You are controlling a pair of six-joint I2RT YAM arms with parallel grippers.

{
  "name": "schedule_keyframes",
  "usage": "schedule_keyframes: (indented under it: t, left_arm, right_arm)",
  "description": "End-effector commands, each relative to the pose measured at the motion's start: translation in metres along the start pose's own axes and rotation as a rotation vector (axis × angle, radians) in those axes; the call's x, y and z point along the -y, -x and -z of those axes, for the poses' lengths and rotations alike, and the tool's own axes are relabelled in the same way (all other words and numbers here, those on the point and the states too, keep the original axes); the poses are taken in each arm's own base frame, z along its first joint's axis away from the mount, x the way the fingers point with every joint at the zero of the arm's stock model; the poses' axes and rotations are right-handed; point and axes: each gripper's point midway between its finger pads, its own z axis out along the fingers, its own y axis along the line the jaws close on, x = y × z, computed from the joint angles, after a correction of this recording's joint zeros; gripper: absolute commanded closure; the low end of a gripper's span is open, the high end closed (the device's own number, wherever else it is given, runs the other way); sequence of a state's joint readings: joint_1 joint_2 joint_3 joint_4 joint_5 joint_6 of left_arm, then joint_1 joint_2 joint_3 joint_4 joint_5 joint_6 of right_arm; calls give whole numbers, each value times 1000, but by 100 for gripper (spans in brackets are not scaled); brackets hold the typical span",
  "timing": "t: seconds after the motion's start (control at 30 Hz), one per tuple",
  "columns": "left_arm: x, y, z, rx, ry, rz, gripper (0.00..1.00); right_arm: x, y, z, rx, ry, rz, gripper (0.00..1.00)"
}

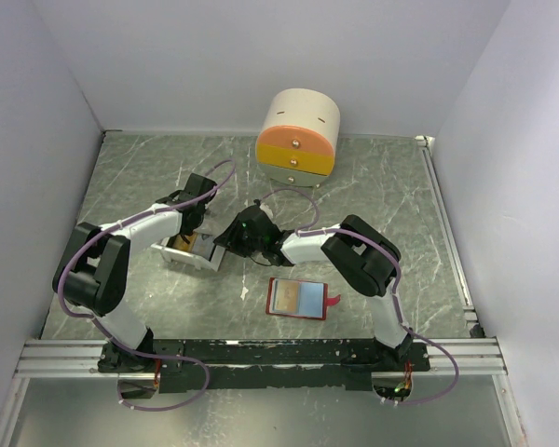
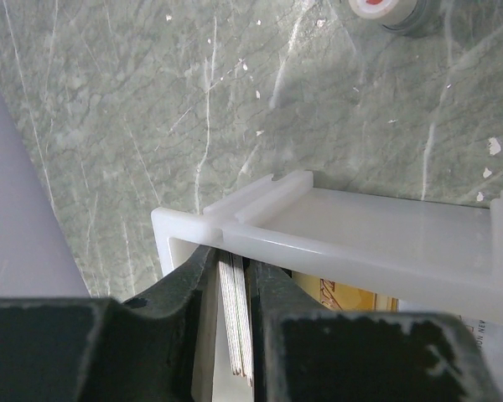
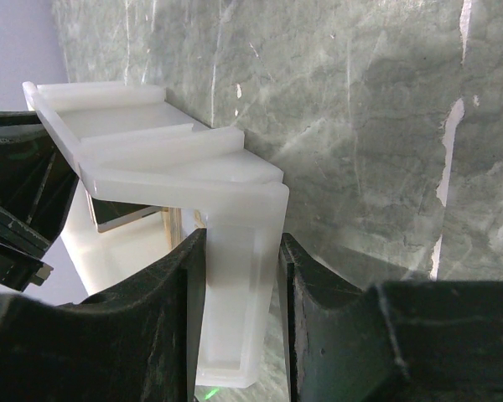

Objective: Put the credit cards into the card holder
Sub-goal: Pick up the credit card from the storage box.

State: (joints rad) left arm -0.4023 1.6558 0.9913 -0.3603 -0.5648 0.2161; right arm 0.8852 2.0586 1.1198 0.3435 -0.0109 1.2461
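Two grips at the white tray [image 2: 360,234]: my left pincer [image 2: 233,266] pinches the credit cards [image 2: 235,327], my right pincer [image 3: 241,247] clamps its wall. Next I'd lift them to the card holder [image 1: 300,299], open by the counter's [image 1: 401,205] near edge.

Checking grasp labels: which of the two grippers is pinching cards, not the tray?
The left gripper: a thin stack of credit cards sits edge-on between its fingers. The right gripper clamps a wall of the white tray instead.

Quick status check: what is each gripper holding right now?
Left gripper: fingers closed on a thin stack of credit cards inside the white tray.
Right gripper: fingers closed on the white tray's end.
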Motion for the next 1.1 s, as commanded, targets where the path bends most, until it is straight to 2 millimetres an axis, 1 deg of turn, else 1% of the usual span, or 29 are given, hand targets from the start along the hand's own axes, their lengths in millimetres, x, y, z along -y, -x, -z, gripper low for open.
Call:
schedule_keyframes:
  t: [0.0,0.13,0.3,0.53,0.7,0.87,1.07]
  left_arm:
    - [-39,1,7,-15,155,0,79]
    - [-43,3,11,4,178,12,69]
    - [-44,4,12,11,181,12,65]
    - [-39,3,13,11,182,-9,63]
    - [-33,-1,9,-5,166,-22,62]
    - [-27,-4,6,-9,144,-31,66]
    - [-19,-12,3,-31,117,-38,67]
  right_arm:
    - [54,-17,3,-54,-161,24,65]
    - [54,-17,3,-54,-160,25,65]
    - [52,-16,2,-54,-158,30,65]
    - [51,-16,1,-56,-157,33,65]
    - [48,-14,1,-55,-153,34,65]
    - [47,-14,2,-53,-150,35,65]
    - [46,-14,3,-53,-144,31,65]
